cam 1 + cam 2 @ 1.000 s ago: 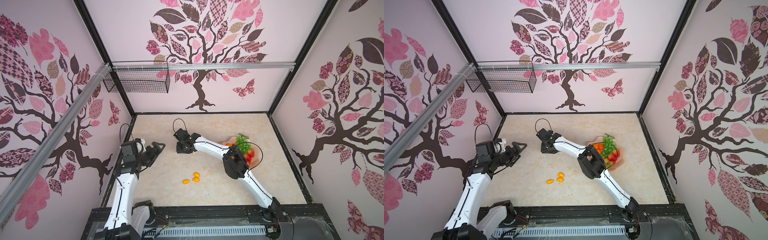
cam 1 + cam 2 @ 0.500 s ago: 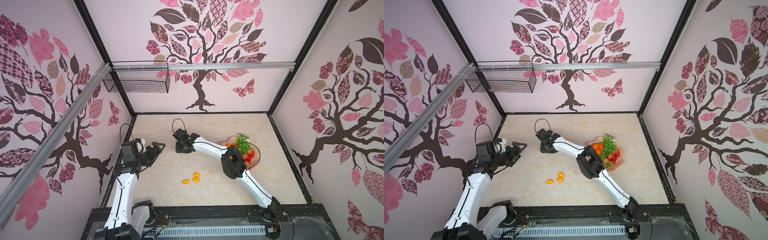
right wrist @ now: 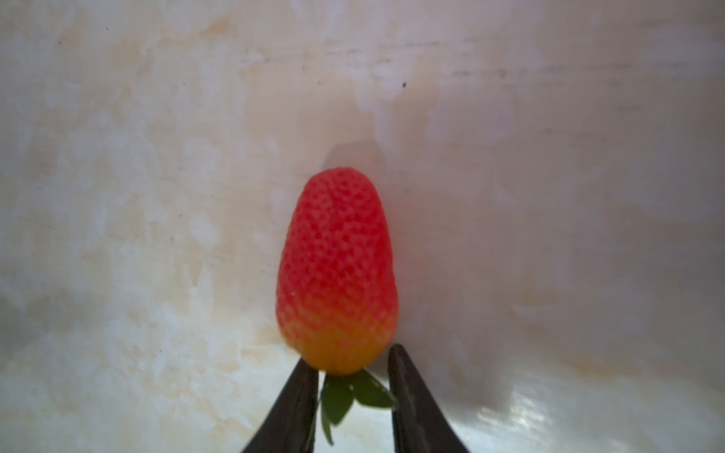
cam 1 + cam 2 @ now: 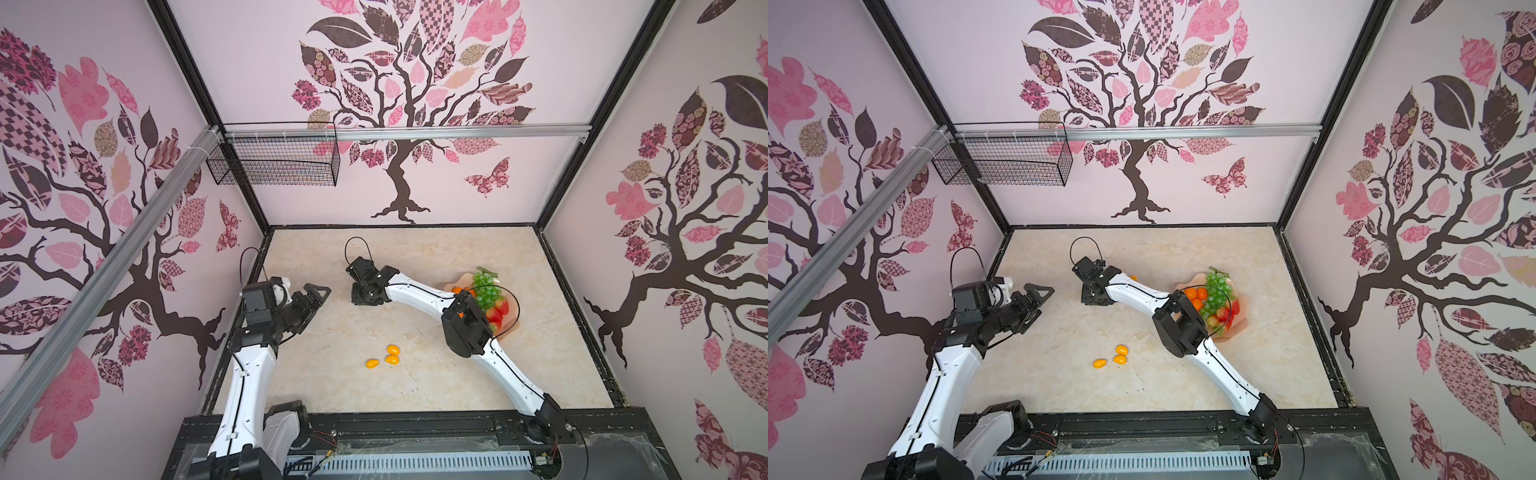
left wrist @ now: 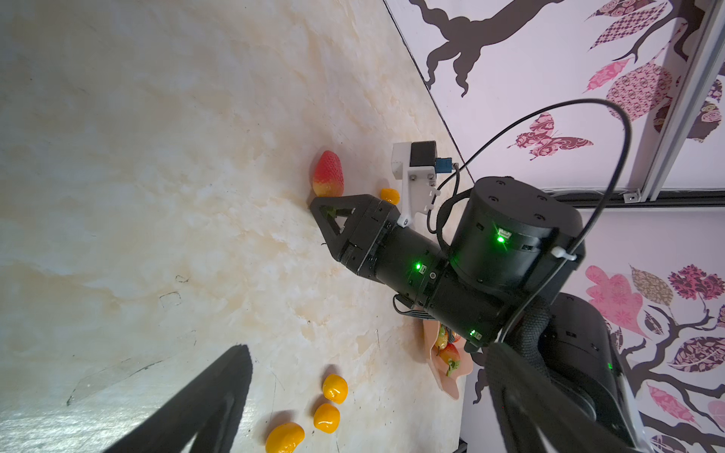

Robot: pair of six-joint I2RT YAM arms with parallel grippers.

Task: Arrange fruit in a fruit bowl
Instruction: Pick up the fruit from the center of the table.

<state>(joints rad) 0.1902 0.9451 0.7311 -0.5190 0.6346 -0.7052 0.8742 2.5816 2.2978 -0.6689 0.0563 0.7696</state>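
Observation:
A red strawberry (image 3: 337, 266) with an orange base and green leaves lies on the marble table (image 4: 415, 257). My right gripper (image 3: 351, 359) is closing on its leafy end, one fingertip on each side. The left wrist view shows that strawberry (image 5: 328, 174) just beyond the right gripper (image 5: 321, 208). Three yellow-orange ovals (image 4: 392, 360) (image 4: 1120, 360) (image 5: 326, 418) lie together mid-table. The fruit bowl (image 4: 514, 320) (image 4: 1241, 322) at the right holds green grapes (image 4: 1217, 291), tangerines (image 4: 1196, 297) and strawberries (image 4: 1229, 309). My left gripper (image 4: 316, 291) (image 5: 368, 349) hovers open and empty at the left.
Another small orange fruit (image 4: 1133, 276) (image 5: 389, 195) lies behind the right wrist. A black wire mesh basket (image 4: 274, 162) hangs on the back wall at upper left. The right arm's elbow (image 4: 465, 328) stands beside the bowl. Walls enclose the table on three sides.
My right gripper's jaws have narrowed around the strawberry's leafy end, and its elbow has shifted slightly left. The left arm and the loose fruits have not moved.

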